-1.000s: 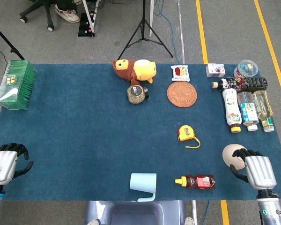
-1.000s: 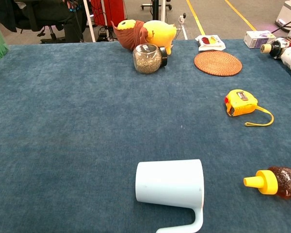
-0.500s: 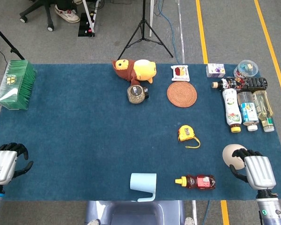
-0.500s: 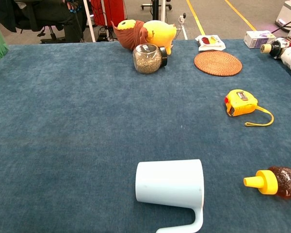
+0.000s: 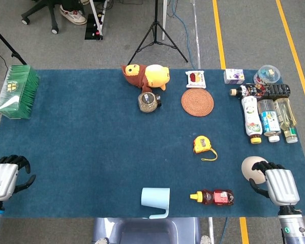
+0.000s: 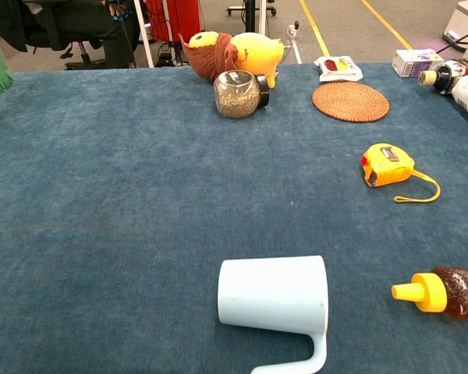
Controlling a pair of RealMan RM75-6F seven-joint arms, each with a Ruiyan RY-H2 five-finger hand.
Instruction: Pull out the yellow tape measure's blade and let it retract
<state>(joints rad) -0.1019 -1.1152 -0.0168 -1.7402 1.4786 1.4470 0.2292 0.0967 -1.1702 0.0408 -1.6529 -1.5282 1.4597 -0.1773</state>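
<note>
The yellow tape measure [image 5: 201, 144] lies on the blue tablecloth right of centre, its yellow wrist strap [image 5: 210, 155] trailing toward the front; the blade is inside the case. The chest view shows the tape measure [image 6: 387, 164] at the right, with its strap [image 6: 421, 190] curling to the right. My left hand [image 5: 2, 180] hovers at the front left corner, holding nothing, fingers apart. My right hand [image 5: 279, 184] hovers at the front right corner, fingers loosely curved beside a beige round object [image 5: 251, 168], and well short of the tape measure. Neither hand appears in the chest view.
A pale blue mug [image 5: 156, 199] lies on its side at the front, next to a honey bottle [image 5: 216, 196]. Further back are a woven coaster [image 5: 197, 102], a glass jar [image 5: 148, 101] and a plush toy [image 5: 146, 75]. Several bottles [image 5: 267, 118] line the right edge. A green box [image 5: 18, 91] sits far left.
</note>
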